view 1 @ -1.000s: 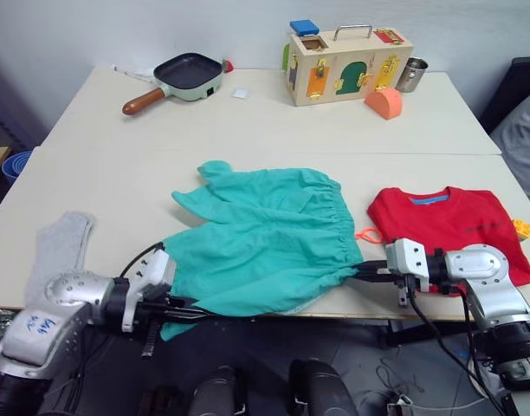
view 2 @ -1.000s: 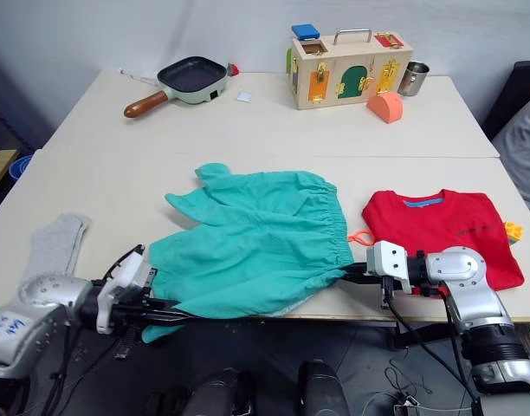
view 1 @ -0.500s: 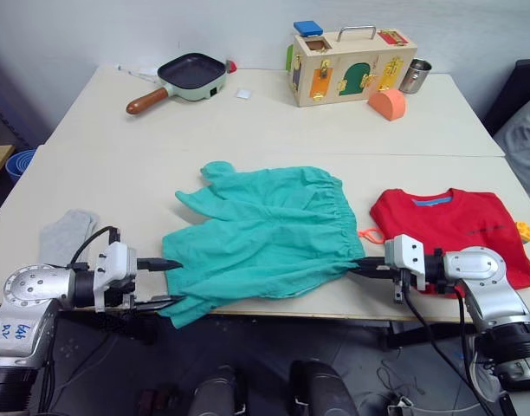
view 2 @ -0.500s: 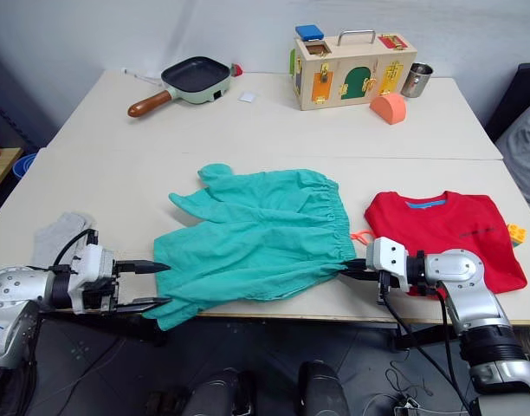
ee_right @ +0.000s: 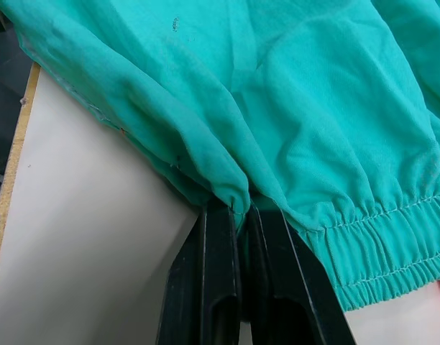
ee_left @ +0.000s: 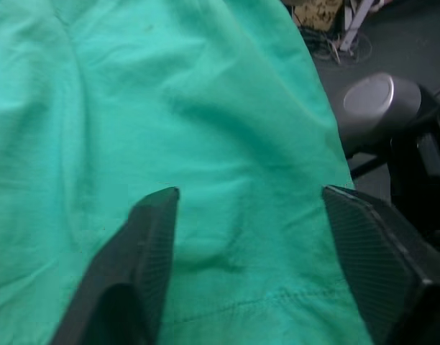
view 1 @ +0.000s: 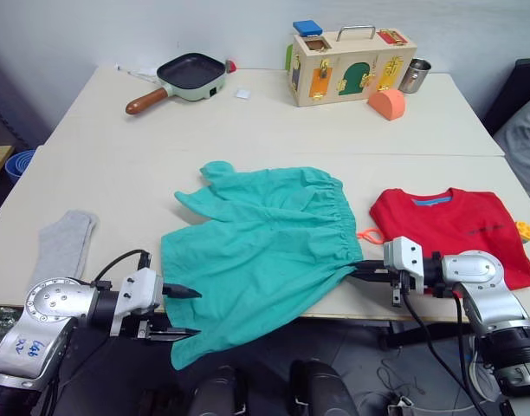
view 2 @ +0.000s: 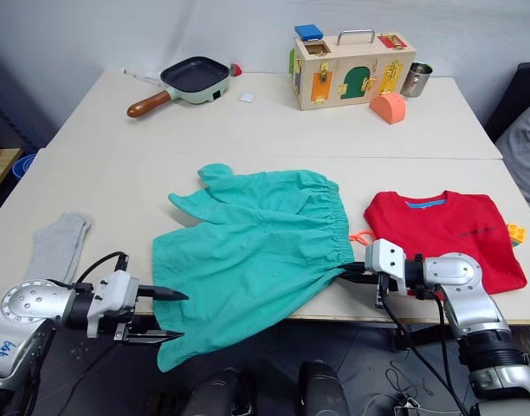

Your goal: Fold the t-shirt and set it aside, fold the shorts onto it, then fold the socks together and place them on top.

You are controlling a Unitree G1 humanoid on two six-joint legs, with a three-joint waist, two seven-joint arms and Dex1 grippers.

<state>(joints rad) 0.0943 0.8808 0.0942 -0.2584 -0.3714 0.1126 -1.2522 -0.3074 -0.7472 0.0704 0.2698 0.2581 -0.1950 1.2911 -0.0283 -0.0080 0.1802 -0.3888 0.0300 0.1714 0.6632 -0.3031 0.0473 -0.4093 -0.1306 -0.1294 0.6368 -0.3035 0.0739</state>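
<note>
The teal-green shorts (view 1: 265,251) lie spread in the middle of the table, and their near left corner hangs over the front edge. My left gripper (view 1: 185,312) is open at that hanging corner, with teal cloth (ee_left: 205,144) just ahead of its spread fingers. My right gripper (view 1: 356,271) is shut on the shorts' near right corner (ee_right: 238,205), beside the gathered waistband. To the right lies the folded red t-shirt (view 1: 451,230). The grey socks (view 1: 61,245) lie flat near the table's left front.
At the back stand a dark frying pan (view 1: 189,74), a wooden latch box (view 1: 347,65), a metal cup (view 1: 413,75) and an orange block (view 1: 385,102). An orange drawstring loop (view 1: 367,234) shows between shorts and t-shirt. A small yellow piece (view 1: 523,230) lies by the t-shirt.
My left gripper let go of the shorts' left corner, opened, drew back left and returned to it. That corner now hangs lower over the front edge. The right gripper kept its hold.
</note>
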